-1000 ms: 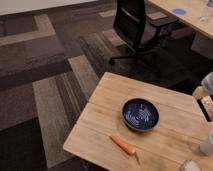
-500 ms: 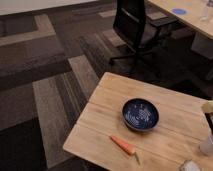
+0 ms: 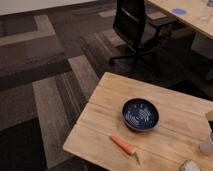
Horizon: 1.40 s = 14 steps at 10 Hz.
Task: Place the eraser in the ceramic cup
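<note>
The ceramic cup (image 3: 207, 145), pale and cylindrical, stands at the right edge of the wooden table (image 3: 165, 100), cut off by the frame. Just above it at the frame's edge is a small tan-and-dark shape (image 3: 210, 119); I cannot tell whether it is the eraser or part of the arm. Otherwise the eraser does not show. My gripper is shut and lies beyond the right edge of the view, near that side of the table.
A dark blue patterned bowl (image 3: 140, 114) sits mid-table, with an orange carrot (image 3: 124, 145) in front of it. A pale rounded object (image 3: 189, 165) shows at the bottom edge. A black office chair (image 3: 135, 27) and another desk (image 3: 185, 15) stand behind, on striped carpet.
A grey part of the arm with a reddish piece under it, seen at the right edge a second ago, has slid out of view. Only the small tan-and-dark shape remains there.
</note>
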Motion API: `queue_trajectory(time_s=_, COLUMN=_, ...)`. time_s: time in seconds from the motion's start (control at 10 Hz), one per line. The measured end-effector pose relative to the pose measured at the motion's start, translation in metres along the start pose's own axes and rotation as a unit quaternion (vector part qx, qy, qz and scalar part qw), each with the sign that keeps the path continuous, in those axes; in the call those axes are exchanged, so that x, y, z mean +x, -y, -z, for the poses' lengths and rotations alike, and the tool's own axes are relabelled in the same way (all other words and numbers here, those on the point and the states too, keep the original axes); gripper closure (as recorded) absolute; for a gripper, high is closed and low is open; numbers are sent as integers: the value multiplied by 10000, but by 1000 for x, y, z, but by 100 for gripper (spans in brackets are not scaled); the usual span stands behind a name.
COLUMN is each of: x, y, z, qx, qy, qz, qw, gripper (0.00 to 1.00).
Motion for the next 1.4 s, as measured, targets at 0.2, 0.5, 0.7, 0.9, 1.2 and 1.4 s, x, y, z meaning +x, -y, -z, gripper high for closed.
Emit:
queue_trajectory(time_s=0.2, x=-8, y=-6, z=-6, qx=-173, qy=121, qz=217, qw=9995, gripper=99)
queue_trajectory(time_s=0.5, x=-7, y=-8, z=-8, qx=-245, qy=110, qz=254, qw=9993, gripper=92)
queue_trajectory(time_s=0.7, x=-7, y=-8, z=-8, qx=-244, qy=110, qz=253, qw=9993, gripper=92)
queue_trajectory(time_s=0.9, x=-6, y=-8, z=-8, qx=-242, qy=108, qz=246, qw=9993, gripper=92)
queue_trajectory(time_s=1.2, x=-6, y=-7, z=-8, qx=-241, qy=108, qz=245, qw=9993, gripper=91)
queue_trajectory(time_s=1.4, x=-6, y=-7, z=-8, qx=-241, qy=108, qz=244, qw=9994, gripper=83)
